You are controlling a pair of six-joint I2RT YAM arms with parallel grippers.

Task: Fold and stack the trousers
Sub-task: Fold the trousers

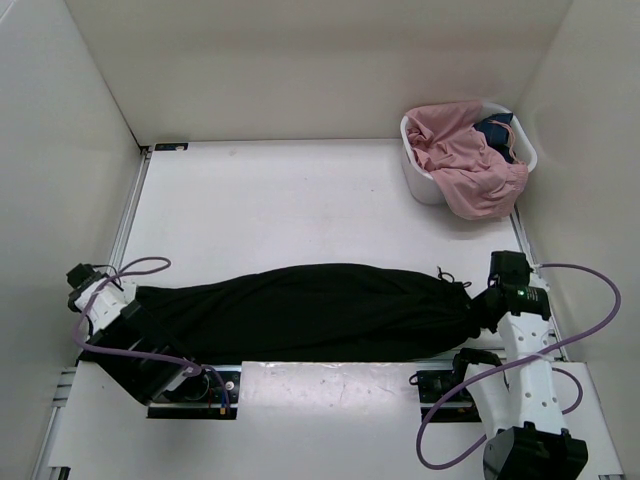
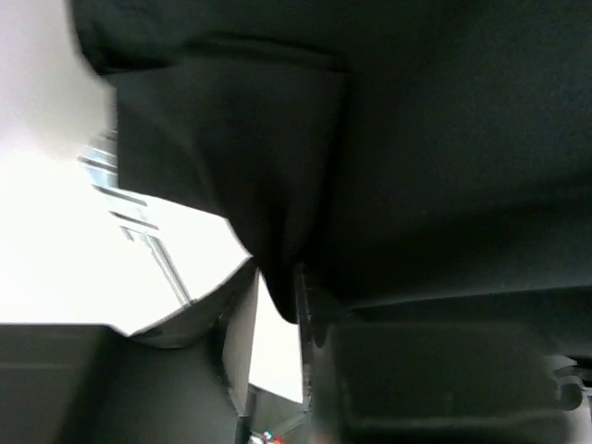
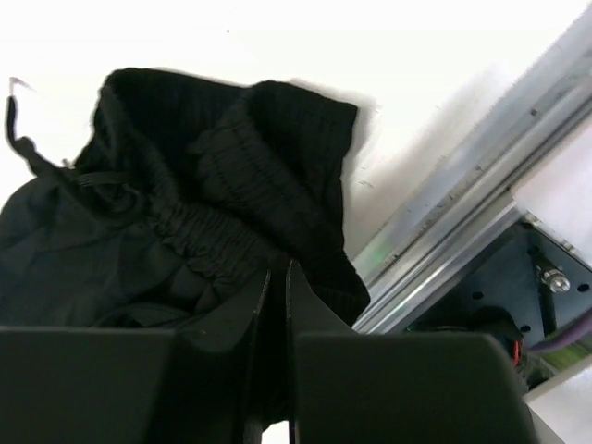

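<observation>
Trousers (image 1: 310, 312) pinched only by right tool (image 3: 277, 282) (thin bite), left tool letting go; stretching could pull them free.

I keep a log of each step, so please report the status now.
Left tool opening at trousers leg end. Right tool shut on waistband. Trousers stretched between them, near edge. Basket far right, apart.

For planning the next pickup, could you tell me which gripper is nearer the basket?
Right: right gripper grips the trousers just near-side of the basket; left gripper is letting go of the far-left end.
</observation>
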